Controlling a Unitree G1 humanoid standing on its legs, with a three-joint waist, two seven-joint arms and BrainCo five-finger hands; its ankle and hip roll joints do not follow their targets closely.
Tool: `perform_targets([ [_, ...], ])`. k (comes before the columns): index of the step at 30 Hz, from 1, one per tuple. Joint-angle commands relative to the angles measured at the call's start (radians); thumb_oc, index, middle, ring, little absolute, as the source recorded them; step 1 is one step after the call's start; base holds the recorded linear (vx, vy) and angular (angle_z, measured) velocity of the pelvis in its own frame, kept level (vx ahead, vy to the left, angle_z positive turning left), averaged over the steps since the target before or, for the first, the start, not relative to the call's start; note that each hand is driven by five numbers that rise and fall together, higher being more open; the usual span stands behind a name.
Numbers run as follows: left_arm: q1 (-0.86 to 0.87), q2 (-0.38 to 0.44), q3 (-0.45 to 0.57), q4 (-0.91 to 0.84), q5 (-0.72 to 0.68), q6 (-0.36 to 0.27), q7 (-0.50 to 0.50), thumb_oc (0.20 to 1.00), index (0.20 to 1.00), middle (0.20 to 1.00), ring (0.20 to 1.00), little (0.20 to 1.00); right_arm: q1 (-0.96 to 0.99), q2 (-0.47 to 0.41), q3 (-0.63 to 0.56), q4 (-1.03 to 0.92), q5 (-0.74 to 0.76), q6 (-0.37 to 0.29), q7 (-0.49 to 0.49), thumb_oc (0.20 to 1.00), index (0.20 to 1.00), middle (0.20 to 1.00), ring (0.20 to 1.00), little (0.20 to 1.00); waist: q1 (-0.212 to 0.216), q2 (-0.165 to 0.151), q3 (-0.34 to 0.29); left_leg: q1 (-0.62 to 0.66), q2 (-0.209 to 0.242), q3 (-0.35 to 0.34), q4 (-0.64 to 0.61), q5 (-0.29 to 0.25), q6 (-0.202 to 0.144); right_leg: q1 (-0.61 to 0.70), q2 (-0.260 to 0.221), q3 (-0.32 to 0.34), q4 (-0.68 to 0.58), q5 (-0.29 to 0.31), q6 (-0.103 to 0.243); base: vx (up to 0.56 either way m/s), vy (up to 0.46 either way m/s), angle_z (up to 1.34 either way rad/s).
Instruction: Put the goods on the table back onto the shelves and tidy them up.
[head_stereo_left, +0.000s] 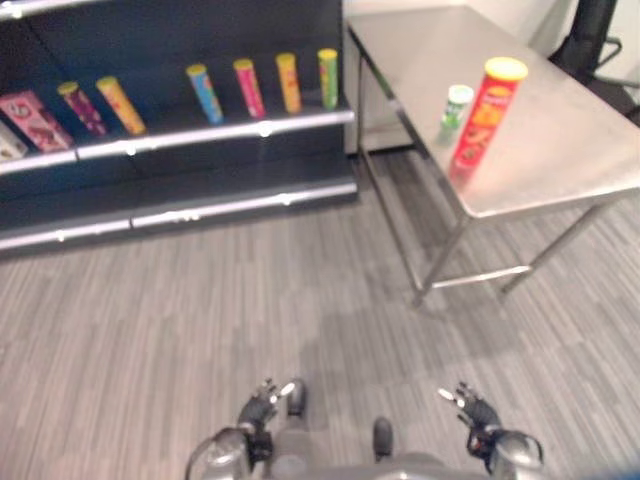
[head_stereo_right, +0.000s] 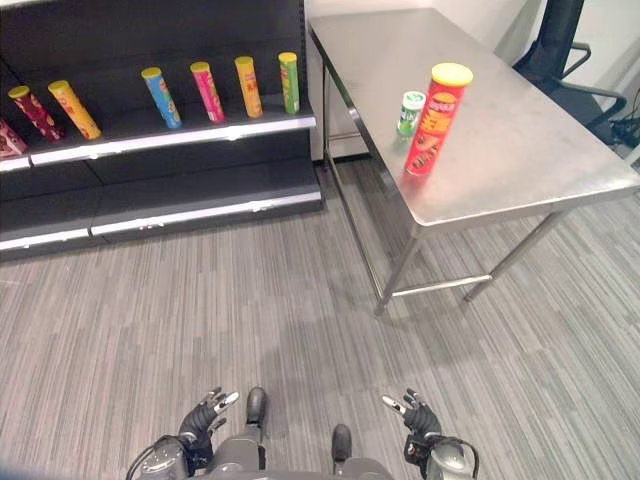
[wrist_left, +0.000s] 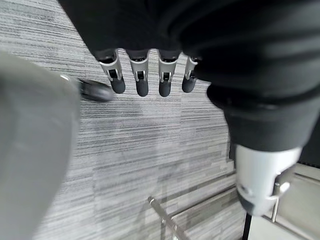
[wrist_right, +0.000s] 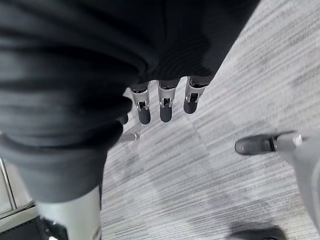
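Left hand (head_stereo_right: 205, 413) at 7 o'clock and right hand (head_stereo_right: 415, 414) at 5 o'clock: fingers relaxed, holding nothing. Red crisp tube (head_stereo_right: 436, 118) and small green can (head_stereo_right: 410, 113) upright on steel table (head_stereo_right: 520, 150) at 1 o'clock, long axes vertical. Shelf (head_stereo_right: 150, 135) tubes at 11 o'clock upright; pink box (head_stereo_left: 34, 120) cut off.

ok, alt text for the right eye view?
A tall red can and a small green can stand on a steel table, right of a dark shelf holding a row of cans. Both hands, left and right, hang open above grey floor.
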Motion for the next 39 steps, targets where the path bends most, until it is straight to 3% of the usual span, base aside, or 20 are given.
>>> perform_targets([
  [1,0.032,0.032,0.000,-0.024,0.020,-0.034,-0.010,1.000,1.000,1.000,1.000,1.000,-0.009,-0.002,-0.008,-0.044,0.003,-0.041,0.000,1.000,1.000,1.000,1.000,1.000,0.013,-0.020,-0.073,0.011,-0.051,0.002,-0.040,0.084,0.049,0.042,-0.039,0.074,0.007,0.055,0.036,0.25,0.245,-0.79],
  [3,0.027,0.033,-0.003,-0.026,0.030,-0.037,-0.008,1.000,1.000,1.000,1.000,1.000,-0.011,-0.009,-0.006,-0.043,-0.004,-0.041,-0.001,1.000,1.000,1.000,1.000,1.000,0.010,-0.021,-0.079,0.024,-0.059,0.007,-0.040,0.089,0.046,0.042,-0.049,0.076,0.010,0.061,0.033,0.18,0.206,-0.87],
  [4,0.025,0.042,0.006,-0.036,0.028,-0.037,-0.004,1.000,1.000,1.000,1.000,1.000,-0.005,-0.003,-0.026,-0.055,-0.002,-0.032,0.000,1.000,1.000,1.000,1.000,1.000,0.003,-0.024,-0.093,0.036,-0.074,0.024,-0.040,0.088,0.051,0.042,-0.076,0.074,0.070,0.072,0.025,0.22,0.257,-0.41],
  [6,0.021,0.048,0.016,-0.066,0.020,-0.038,-0.004,1.000,1.000,1.000,1.000,1.000,-0.005,-0.012,-0.029,-0.059,0.001,-0.034,-0.008,1.000,1.000,1.000,1.000,1.000,0.001,-0.016,-0.088,0.065,-0.092,0.028,-0.040,0.072,0.057,-0.006,-0.086,0.061,0.190,0.068,0.025,0.23,0.318,-0.17],
  [8,0.023,0.038,0.031,-0.087,0.000,-0.039,-0.006,1.000,1.000,1.000,1.000,1.000,0.000,-0.018,-0.029,-0.080,0.006,-0.030,-0.008,1.000,1.000,1.000,1.000,1.000,-0.006,0.007,-0.059,0.125,-0.085,0.035,-0.040,0.058,0.062,-0.069,-0.083,0.034,0.354,0.062,0.016,0.13,0.229,-0.34],
  [10,0.028,0.039,0.033,-0.107,-0.006,-0.042,-0.005,1.000,1.000,1.000,1.000,1.000,0.002,-0.021,-0.031,-0.101,0.012,-0.029,-0.003,1.000,1.000,1.000,1.000,1.000,-0.010,0.016,-0.042,0.151,-0.079,0.046,-0.040,0.050,0.059,-0.095,-0.083,0.021,0.422,0.057,0.010,0.12,0.164,-0.17],
  [14,0.042,0.018,0.043,-0.141,-0.025,-0.048,-0.012,1.000,1.000,1.000,1.000,1.000,0.016,-0.024,-0.032,-0.095,0.012,-0.029,-0.006,1.000,1.000,1.000,1.000,1.000,-0.012,0.005,-0.030,0.200,-0.096,0.047,-0.040,0.027,0.056,-0.129,-0.082,-0.023,0.335,0.041,0.023,0.14,0.055,-0.05],
  [15,0.051,0.016,0.030,-0.161,-0.030,-0.053,-0.018,1.000,1.000,1.000,1.000,1.000,0.028,-0.019,-0.024,-0.119,0.005,-0.028,-0.001,1.000,1.000,1.000,1.000,1.000,-0.023,-0.006,-0.024,0.211,-0.113,0.036,-0.040,0.021,0.057,-0.149,-0.070,-0.023,0.231,0.044,0.031,0.17,-0.014,0.13],
  [18,0.053,0.011,0.016,-0.179,-0.041,-0.047,-0.024,1.000,1.000,1.000,1.000,1.000,0.036,-0.010,-0.020,-0.113,0.000,-0.034,-0.001,1.000,1.000,1.000,1.000,1.000,-0.054,0.003,0.002,0.249,-0.116,0.007,-0.040,0.001,0.068,-0.272,-0.061,-0.011,0.043,0.063,0.046,0.24,0.007,0.09],
  [23,0.043,-0.006,0.026,-0.192,-0.047,-0.047,-0.025,1.000,1.000,1.000,1.000,1.000,0.050,0.005,-0.011,-0.128,-0.013,-0.036,0.004,1.000,1.000,1.000,1.000,1.000,-0.071,-0.004,0.010,0.284,-0.109,-0.002,-0.040,-0.013,0.070,-0.287,-0.067,-0.021,0.028,0.079,0.062,0.19,-0.042,0.44],
  [25,0.037,-0.009,0.019,-0.176,-0.038,-0.051,-0.027,1.000,1.000,1.000,1.000,1.000,0.060,0.012,-0.016,-0.115,-0.018,-0.036,0.001,1.000,1.000,1.000,1.000,1.000,-0.070,-0.014,-0.016,0.298,-0.112,0.005,-0.040,-0.005,0.073,-0.238,-0.064,-0.027,0.012,0.079,0.059,0.27,-0.143,0.35],
  [31,0.040,-0.013,0.018,-0.167,-0.028,-0.055,-0.023,1.000,1.000,1.000,1.000,1.000,0.058,-0.008,-0.019,-0.047,-0.020,-0.048,0.004,1.000,1.000,1.000,1.000,1.000,-0.071,-0.007,-0.060,0.353,-0.064,0.019,-0.040,0.068,0.060,-0.168,-0.039,-0.055,0.009,0.089,0.072,0.21,-0.144,0.18],
  [32,0.042,-0.012,0.010,-0.171,-0.024,-0.054,-0.022,1.000,1.000,1.000,1.000,1.000,0.057,-0.014,-0.020,-0.034,-0.018,-0.049,0.002,1.000,1.000,1.000,1.000,1.000,-0.070,-0.011,-0.064,0.355,-0.059,0.022,-0.008,0.084,0.051,-0.152,-0.032,-0.058,0.008,0.089,0.073,0.17,-0.231,-0.08],
  [33,0.045,-0.014,0.000,-0.181,-0.027,-0.050,-0.023,1.000,1.000,1.000,1.000,1.000,0.058,-0.014,-0.023,-0.034,-0.014,-0.043,-0.002,1.000,1.000,1.000,1.000,1.000,-0.069,-0.040,-0.052,0.289,-0.069,0.024,0.181,0.080,0.034,-0.118,-0.042,-0.056,0.007,0.097,0.073,0.20,-0.323,-0.01],
  [35,0.046,-0.013,-0.022,-0.194,-0.028,-0.046,-0.027,1.000,1.000,1.000,1.000,1.000,0.054,-0.014,-0.012,-0.013,-0.012,-0.039,-0.001,1.000,1.000,1.000,1.000,1.000,-0.049,-0.089,-0.018,0.195,-0.099,0.031,0.430,0.055,0.022,-0.081,-0.079,-0.057,0.009,0.109,0.070,0.10,-0.306,0.10],
  [36,0.041,-0.010,-0.035,-0.198,-0.028,-0.045,-0.028,1.000,1.000,1.000,1.000,1.000,0.045,-0.017,0.002,0.020,-0.019,-0.040,-0.004,1.000,1.000,1.000,1.000,1.000,-0.034,-0.099,0.002,0.151,-0.099,0.031,0.487,0.033,0.021,-0.061,-0.084,-0.059,0.010,0.104,0.068,0.08,-0.187,0.03],
  [38,0.033,-0.011,-0.035,-0.191,-0.033,-0.044,-0.031,1.000,1.000,1.000,1.000,1.000,0.035,-0.013,0.002,0.031,-0.021,-0.039,-0.008,1.000,1.000,1.000,1.000,1.000,-0.023,-0.083,0.009,0.107,-0.059,0.042,0.384,0.023,0.033,-0.043,-0.071,-0.050,0.007,0.075,0.062,0.10,-0.046,-0.10],
  [39,0.032,-0.012,-0.036,-0.191,-0.033,-0.044,-0.031,1.000,1.000,1.000,1.000,1.000,0.033,-0.013,0.001,0.032,-0.021,-0.039,-0.008,1.000,1.000,1.000,1.000,1.000,-0.019,-0.086,0.011,0.111,-0.062,0.047,0.373,0.033,0.033,-0.045,-0.073,-0.046,0.007,0.080,0.061,0.18,0.038,-0.20],
])
